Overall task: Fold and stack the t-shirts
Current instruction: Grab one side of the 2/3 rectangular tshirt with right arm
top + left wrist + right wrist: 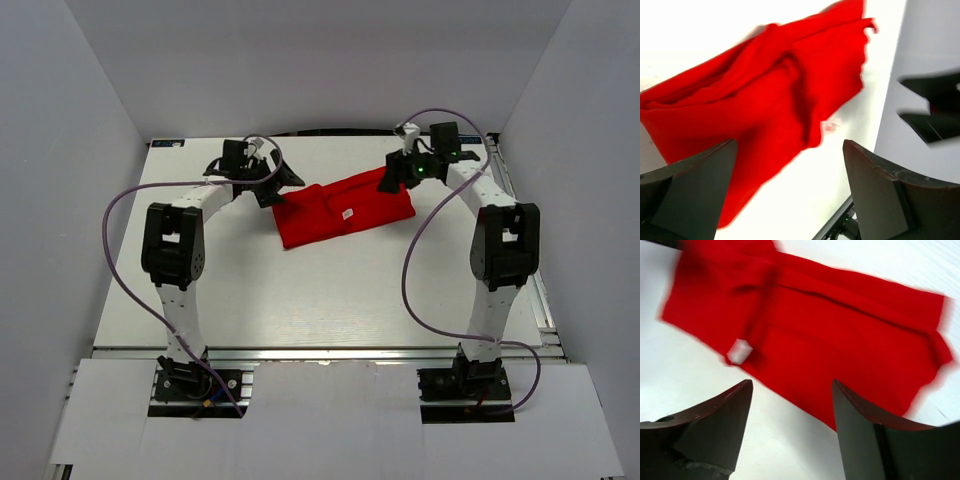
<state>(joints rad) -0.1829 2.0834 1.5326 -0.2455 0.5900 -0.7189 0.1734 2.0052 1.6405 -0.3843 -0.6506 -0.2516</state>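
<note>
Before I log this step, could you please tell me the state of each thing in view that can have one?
t-shirt: folded into a rough rectangle, lying on the table, held by neither gripper.
neck label: showing on top.
left gripper: open, empty, at the shirt's left end.
right gripper: open, empty, at the shirt's right end.

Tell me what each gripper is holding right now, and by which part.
Nothing is held. The left gripper and right gripper both stand open above the red t-shirt, with no cloth between the jaws.
</note>
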